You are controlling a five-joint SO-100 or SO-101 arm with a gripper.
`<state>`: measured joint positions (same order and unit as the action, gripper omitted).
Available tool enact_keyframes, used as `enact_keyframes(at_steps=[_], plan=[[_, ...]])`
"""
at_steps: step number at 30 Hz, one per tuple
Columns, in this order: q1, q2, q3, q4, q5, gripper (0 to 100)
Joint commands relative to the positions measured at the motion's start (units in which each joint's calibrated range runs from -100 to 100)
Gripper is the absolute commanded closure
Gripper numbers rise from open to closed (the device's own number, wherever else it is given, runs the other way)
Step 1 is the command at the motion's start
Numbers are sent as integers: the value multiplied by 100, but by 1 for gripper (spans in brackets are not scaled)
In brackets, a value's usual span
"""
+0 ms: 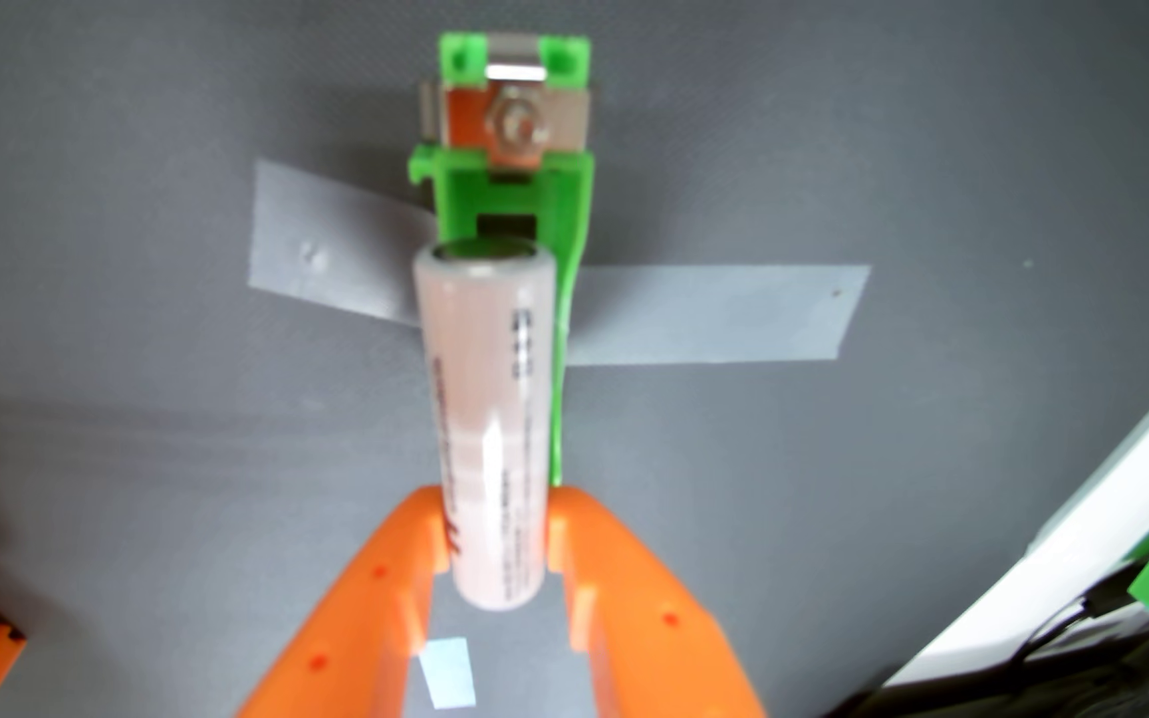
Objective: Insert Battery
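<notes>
Two orange fingers [437,545] pinching pale battery [489,428], print unreadable, green holder [509,186] beyond

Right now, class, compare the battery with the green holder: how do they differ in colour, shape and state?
The battery is pale pinkish-white, while the green holder is bright green with a metal contact at its far end. The battery is a smooth cylinder; the holder is an angular open cradle. The battery is gripped between the orange fingers, whereas the holder is taped to the grey surface. Both run lengthwise along one line in the wrist view.
</notes>
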<state>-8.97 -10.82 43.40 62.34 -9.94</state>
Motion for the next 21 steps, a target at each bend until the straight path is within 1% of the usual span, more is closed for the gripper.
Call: enact_keyframes(at_steps=[1, 7, 21], plan=[[47, -131, 32, -172, -5, 98], [47, -131, 401, -722, -5, 98], [47, -140, 401, -739, -5, 98]])
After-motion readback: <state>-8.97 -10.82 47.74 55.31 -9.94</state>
